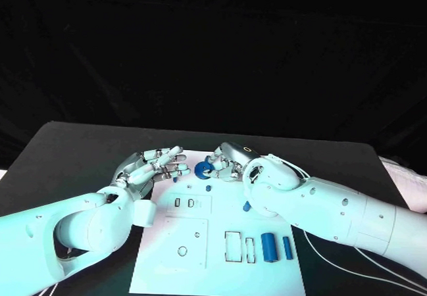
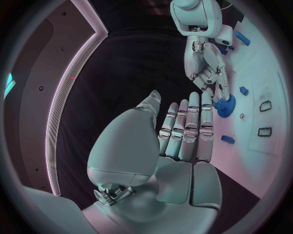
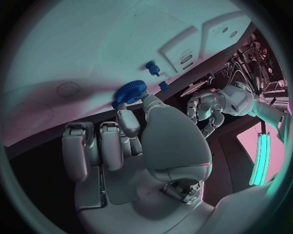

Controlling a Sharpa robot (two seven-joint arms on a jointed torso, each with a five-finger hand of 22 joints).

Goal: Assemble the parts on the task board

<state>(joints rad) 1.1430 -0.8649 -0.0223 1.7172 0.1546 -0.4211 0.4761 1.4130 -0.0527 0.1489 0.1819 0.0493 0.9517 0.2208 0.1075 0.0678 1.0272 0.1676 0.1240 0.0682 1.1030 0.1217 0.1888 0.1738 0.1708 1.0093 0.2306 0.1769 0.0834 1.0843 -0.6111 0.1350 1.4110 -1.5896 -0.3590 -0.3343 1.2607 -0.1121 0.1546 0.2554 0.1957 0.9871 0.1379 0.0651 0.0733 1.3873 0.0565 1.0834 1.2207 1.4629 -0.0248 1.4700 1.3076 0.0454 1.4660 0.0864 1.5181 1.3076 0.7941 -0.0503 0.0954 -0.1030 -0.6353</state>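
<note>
While the right hand pinches a blue toothed wheel between its fingers at the far edge of the white board, the left hand hovers just beside it, fingers straight, close together and holding nothing. Two blue cylinders lie side by side on the near right part of the board, and a small blue peg stands near the wheel. Everything rests on the black table.
</note>
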